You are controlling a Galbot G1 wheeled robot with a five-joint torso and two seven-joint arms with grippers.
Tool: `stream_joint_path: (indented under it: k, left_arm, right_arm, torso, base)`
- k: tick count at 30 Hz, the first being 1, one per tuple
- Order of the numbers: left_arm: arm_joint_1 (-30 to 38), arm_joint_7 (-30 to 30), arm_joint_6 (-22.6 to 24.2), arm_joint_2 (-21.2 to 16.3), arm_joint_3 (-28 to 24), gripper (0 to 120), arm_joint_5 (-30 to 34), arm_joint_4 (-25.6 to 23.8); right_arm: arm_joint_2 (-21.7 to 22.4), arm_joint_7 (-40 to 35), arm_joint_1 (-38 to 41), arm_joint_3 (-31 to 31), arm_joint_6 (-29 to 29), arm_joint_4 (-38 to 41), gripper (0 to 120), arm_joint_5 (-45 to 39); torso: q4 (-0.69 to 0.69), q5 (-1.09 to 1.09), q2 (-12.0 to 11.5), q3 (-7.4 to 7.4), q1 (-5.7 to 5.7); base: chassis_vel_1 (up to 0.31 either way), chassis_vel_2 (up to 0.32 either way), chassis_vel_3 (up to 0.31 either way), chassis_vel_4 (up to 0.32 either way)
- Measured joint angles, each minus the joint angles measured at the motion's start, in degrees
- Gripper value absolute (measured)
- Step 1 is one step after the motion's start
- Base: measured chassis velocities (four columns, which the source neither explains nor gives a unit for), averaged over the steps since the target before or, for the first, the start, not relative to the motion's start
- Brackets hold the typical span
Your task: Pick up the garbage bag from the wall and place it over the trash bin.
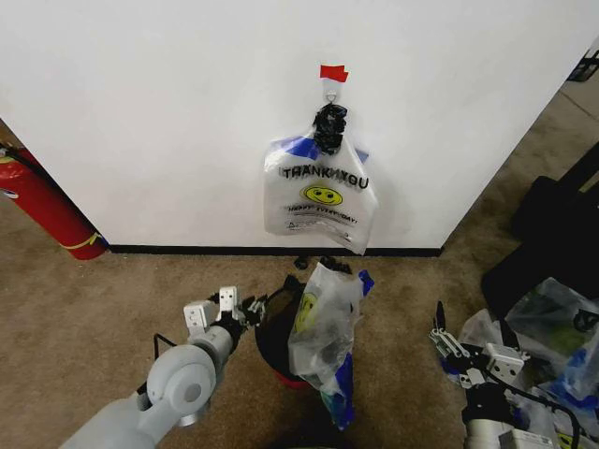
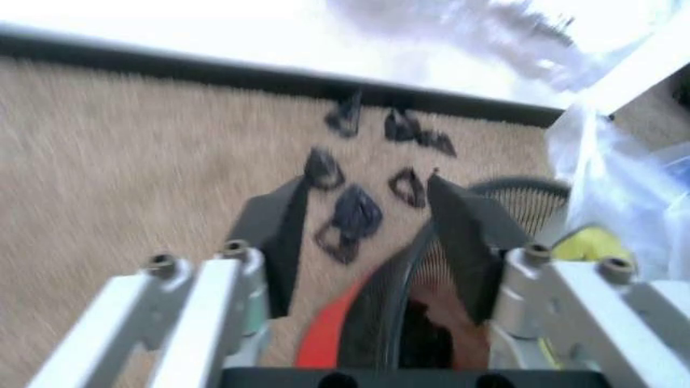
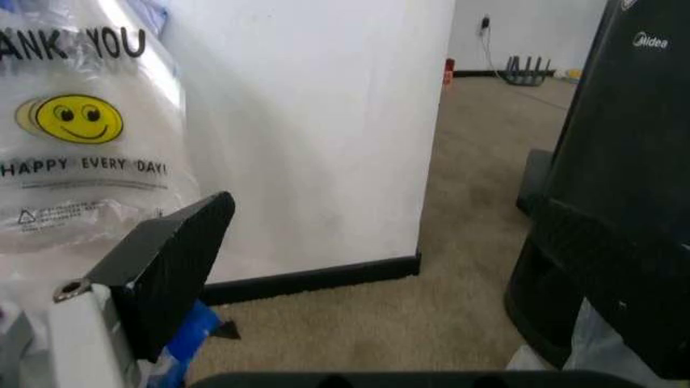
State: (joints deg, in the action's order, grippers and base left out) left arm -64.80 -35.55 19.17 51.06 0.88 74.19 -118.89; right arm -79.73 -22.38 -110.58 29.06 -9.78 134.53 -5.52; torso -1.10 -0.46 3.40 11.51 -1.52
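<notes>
The garbage bag (image 1: 319, 190) hangs by its knotted top from a hook under red tape on the white wall (image 1: 168, 112). Below it stands the trash bin (image 1: 273, 341), with a second bag of the same print (image 1: 323, 339) draped over its right side. My left gripper (image 1: 245, 309) is open at the bin's left rim. In the left wrist view the gripper (image 2: 372, 234) straddles the dark rim (image 2: 393, 299), red body below. My right gripper (image 1: 447, 339) hovers low to the right, open, one finger (image 3: 173, 259) beside a smiley-printed bag (image 3: 76, 129).
A red fire extinguisher (image 1: 47, 210) leans at the wall's left. Black scraps (image 2: 356, 214) lie on the carpet before the baseboard (image 1: 187, 250). Clear bags with blue lumps (image 1: 552, 327) and a big black appliance (image 1: 552, 234) crowd the right.
</notes>
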Motion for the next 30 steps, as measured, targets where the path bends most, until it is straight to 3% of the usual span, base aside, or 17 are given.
stream_joint_path:
  k: [14, 23, 28, 30]
  left_arm:
    - [0.2, 1.3, 1.2, -0.2, -0.1, 97, -3.9, -0.5]
    - [0.8, 0.4, 2.9, -3.0, 1.8, 100, -10.6, -6.4]
    - [1.2, 1.1, 5.5, -5.4, 3.2, 100, -14.2, -13.5]
    - [1.9, 2.3, 8.4, -7.7, 2.0, 100, -15.6, -18.7]
  right_arm:
    - [-0.1, 0.1, 0.2, -0.2, 0.0, -0.1, 100, 0.8]
    - [-0.1, 0.2, 1.1, -0.3, 0.1, -0.9, 100, 0.6]
    - [-0.3, 0.0, 1.4, 0.3, 0.3, -1.4, 100, 0.1]
    - [-0.1, -0.5, 1.9, 0.8, 0.9, -2.0, 100, -0.5]
  torso:
    - [-0.01, 0.0, 0.0, 0.0, 0.0]
    - [0.0, 0.01, 0.0, 0.0, 0.0]
    - [0.01, 0.01, 0.0, 0.0, 0.0]
    - [-0.01, 0.02, 0.0, 0.0, 0.0]
  base:
    - [0.0, 0.0, 0.0, 0.0]
    - [0.0, 0.0, 0.0, 0.0]
    - [0.0, 0.0, 0.0, 0.0]
    - [0.0, 0.0, 0.0, 0.0]
